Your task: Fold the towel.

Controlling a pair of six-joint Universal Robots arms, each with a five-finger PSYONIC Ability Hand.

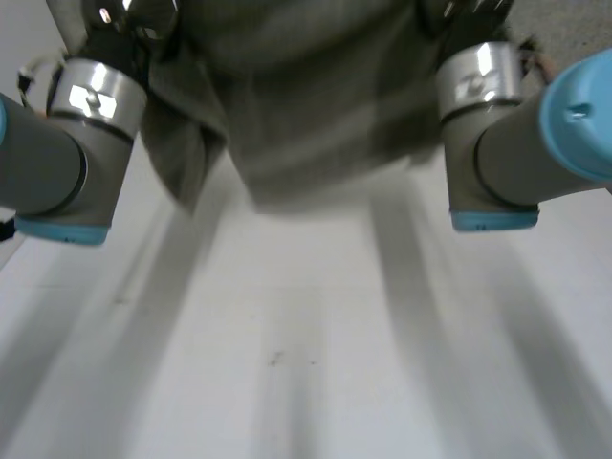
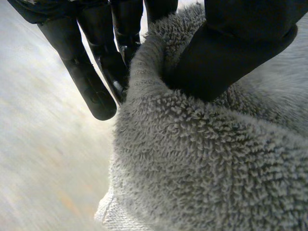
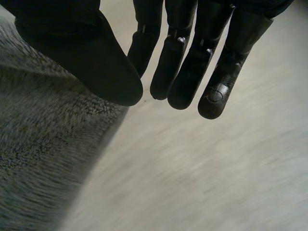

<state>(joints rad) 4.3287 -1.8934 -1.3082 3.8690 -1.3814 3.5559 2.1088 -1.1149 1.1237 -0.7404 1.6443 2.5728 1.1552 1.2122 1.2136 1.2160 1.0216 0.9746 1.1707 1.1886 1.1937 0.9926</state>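
The grey towel (image 1: 316,105) is held up over the white table (image 1: 306,363), spanning the gap between my two arms. From the head view I cannot tell whether its lower edge touches the tabletop.

In the left wrist view the towel's looped pile (image 2: 202,163) is right up against the left hand (image 2: 231,53). The thumb presses into a raised fold along the cloth's edge, and the straight fingers (image 2: 91,82) stand on the other side of that fold, so this hand is pinching the towel at its edge.

In the right wrist view the towel (image 3: 38,144) lies on the thumb's side of the right hand (image 3: 183,62), passing under the thumb (image 3: 91,57). The fingers are straight and close together over bare table (image 3: 216,168), and I see no cloth between them and the thumb.

The left arm (image 1: 48,163) and the right arm (image 1: 516,153) flank the towel.
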